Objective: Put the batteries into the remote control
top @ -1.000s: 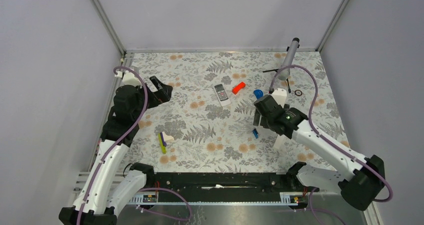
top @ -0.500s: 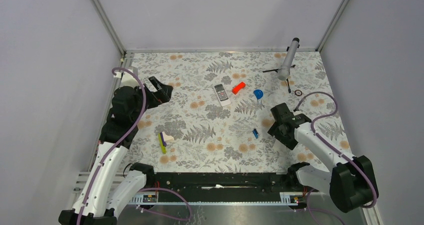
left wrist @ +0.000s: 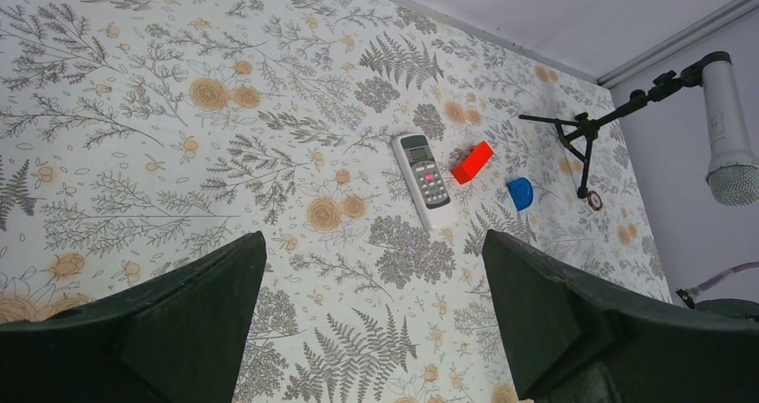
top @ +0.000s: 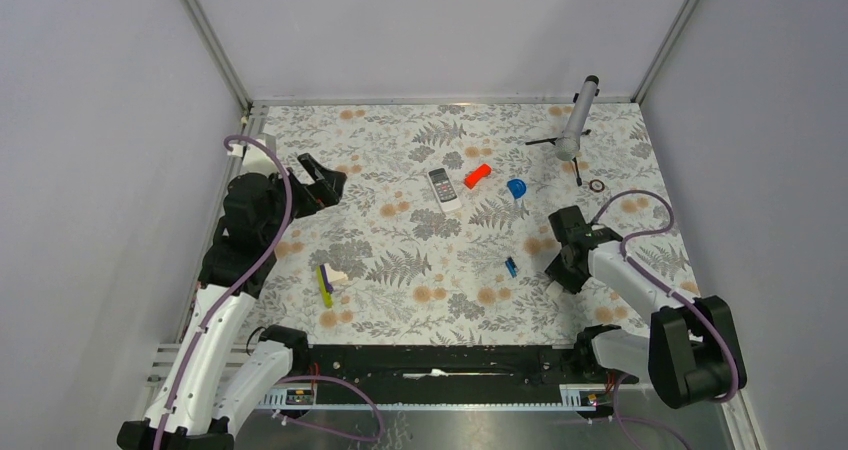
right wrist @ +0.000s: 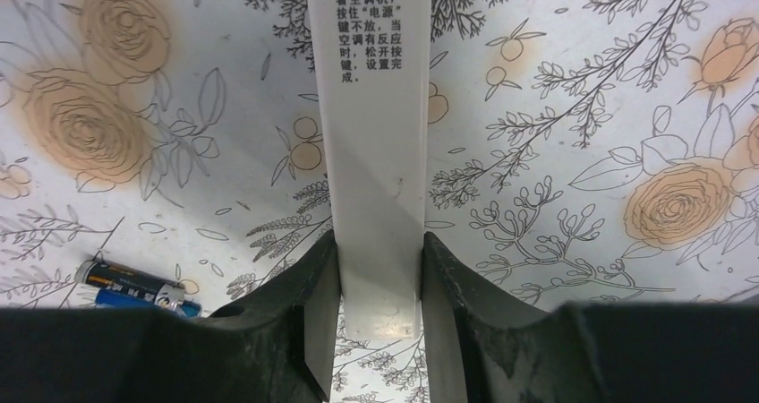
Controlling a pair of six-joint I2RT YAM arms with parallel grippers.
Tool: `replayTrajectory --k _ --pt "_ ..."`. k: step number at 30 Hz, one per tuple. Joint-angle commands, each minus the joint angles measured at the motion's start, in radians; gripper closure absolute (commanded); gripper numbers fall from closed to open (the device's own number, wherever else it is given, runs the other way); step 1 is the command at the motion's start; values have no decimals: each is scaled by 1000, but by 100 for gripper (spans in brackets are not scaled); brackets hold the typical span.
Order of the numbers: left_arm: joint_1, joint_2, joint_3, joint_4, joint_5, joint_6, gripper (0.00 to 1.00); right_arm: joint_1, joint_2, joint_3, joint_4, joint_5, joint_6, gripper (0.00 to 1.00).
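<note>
The light-grey remote control (top: 442, 187) lies face up at mid-table and also shows in the left wrist view (left wrist: 423, 177). The two tiny batteries (top: 510, 266) lie side by side on the mat, and they show at the lower left of the right wrist view (right wrist: 134, 287). My right gripper (top: 560, 260) (right wrist: 378, 251) stands low to the right of the batteries. It is shut on a long slim white bar (right wrist: 371, 152) with printed Chinese text. My left gripper (top: 322, 180) (left wrist: 371, 260) is open and empty, hovering at the far left, well away from the remote.
An orange-red block (top: 477, 176) and a round blue cap (top: 516, 187) lie right of the remote. A microphone on a small tripod (top: 572, 130) and a small ring (top: 597, 185) are at the back right. A yellow-and-purple item (top: 325, 282) lies at the near left.
My right arm has swung right and down, away from above the batteries, and has folded back toward its base. The batteries, the remote and my left arm have not moved.
</note>
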Motion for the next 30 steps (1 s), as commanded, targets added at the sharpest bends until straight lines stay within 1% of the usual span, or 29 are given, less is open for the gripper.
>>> replayTrajectory --k 1,3,6,9,12,16,18,21,23,25,27,29,30 --pt "4 -41 14 71 -30 -11 1 -6 -96 80 -32 73 -47 77" --pt "5 -44 14 73 -33 -12 1 -6 -153 111 -7 61 -92 78" --pt "5 -34 21 66 -34 -22 1 -4 -182 177 57 -56 -218 79" --pt "5 -23 23 66 -33 -38 1 1 -141 215 129 -293 -355 79" --pt "6 -12 24 65 -27 -46 1 99 -99 212 195 -427 -430 80" --pt "6 20 36 28 12 -48 1 296 -52 211 265 -443 -441 80" --pt "6 47 42 1 58 -53 1 343 -41 210 300 -440 -420 80" --pt "7 107 38 -34 219 -69 1 385 -40 219 362 -451 -427 81" --pt "11 157 24 -19 392 -69 2 404 -39 243 383 -489 -462 83" --pt "12 210 4 39 622 -52 4 412 -27 275 382 -547 -512 84" --pt "12 249 -20 128 837 -37 11 416 -15 314 371 -619 -567 86" --pt "12 261 -42 217 969 -25 13 419 -7 348 359 -692 -632 87" --pt "8 258 -47 246 1003 -11 13 420 -5 367 352 -733 -676 87"
